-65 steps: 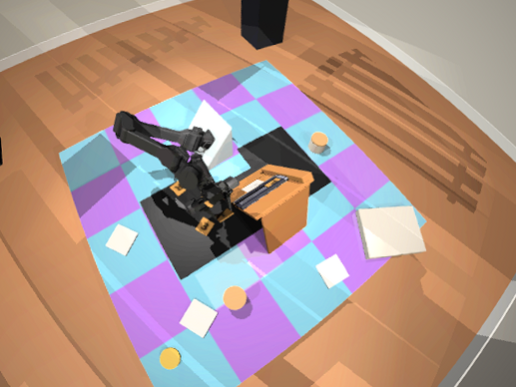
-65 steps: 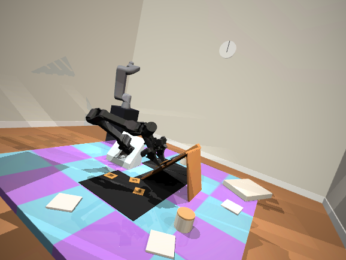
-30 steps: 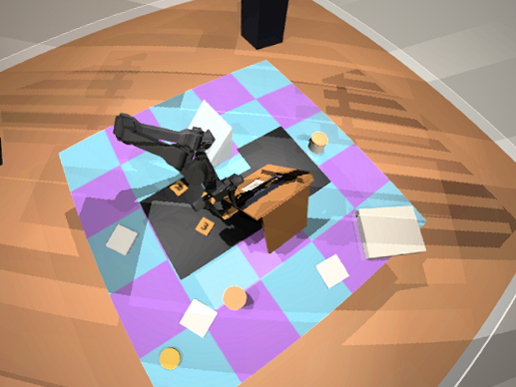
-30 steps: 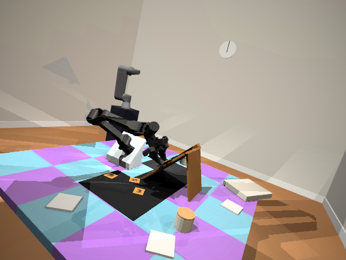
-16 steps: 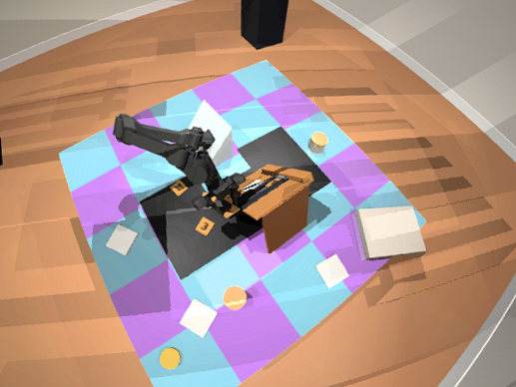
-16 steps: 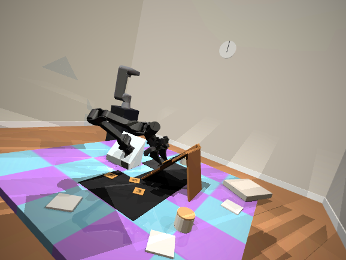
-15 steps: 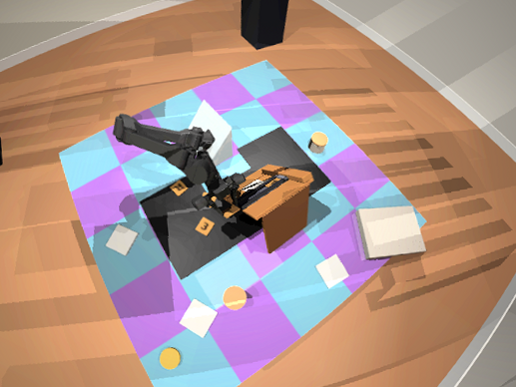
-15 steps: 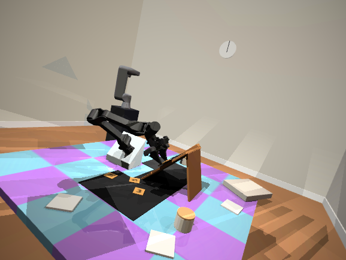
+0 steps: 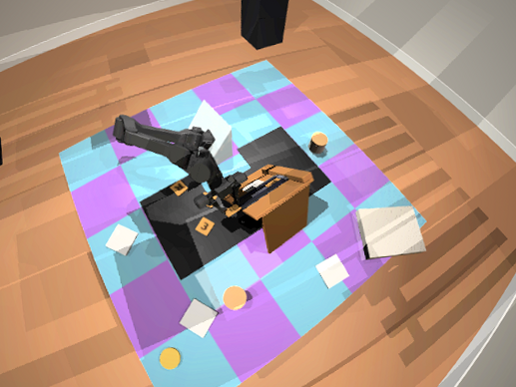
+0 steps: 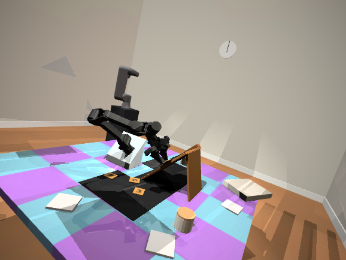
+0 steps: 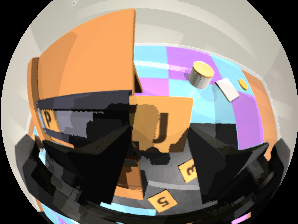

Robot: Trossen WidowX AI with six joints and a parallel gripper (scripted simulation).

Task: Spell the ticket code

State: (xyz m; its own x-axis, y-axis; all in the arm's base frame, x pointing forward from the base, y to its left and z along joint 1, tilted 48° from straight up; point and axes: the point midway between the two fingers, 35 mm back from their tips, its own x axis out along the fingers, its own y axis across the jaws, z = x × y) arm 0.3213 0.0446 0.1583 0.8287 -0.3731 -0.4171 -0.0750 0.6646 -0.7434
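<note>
My gripper (image 9: 230,202) (image 10: 160,162) (image 11: 159,129) is shut on an orange tile marked J (image 11: 175,112), at the lower end of the sloped wooden board (image 9: 288,224) (image 10: 194,177) (image 11: 95,55). In the wrist view the tile's left edge meets the end of the dark rail (image 11: 80,122); whether it has entered is unclear. A tile that looks like P (image 11: 50,120) sits at the rail's far end. Tile 3 (image 9: 204,226) (image 10: 138,191) (image 11: 189,171) and tile 5 (image 10: 134,180) (image 11: 162,200) lie on the black mat. Another tile (image 9: 178,187) (image 10: 111,175) has an unclear mark. The ticket's code is not legible.
A white wedge (image 9: 211,130) (image 10: 133,153) stands behind the gripper. Round cans (image 9: 234,298) (image 9: 319,142) stand on the checkered counter. White cards (image 9: 122,239) (image 9: 198,317) (image 9: 332,271), a yellow disc (image 9: 169,358) and a pale slab (image 9: 392,231) lie around the board.
</note>
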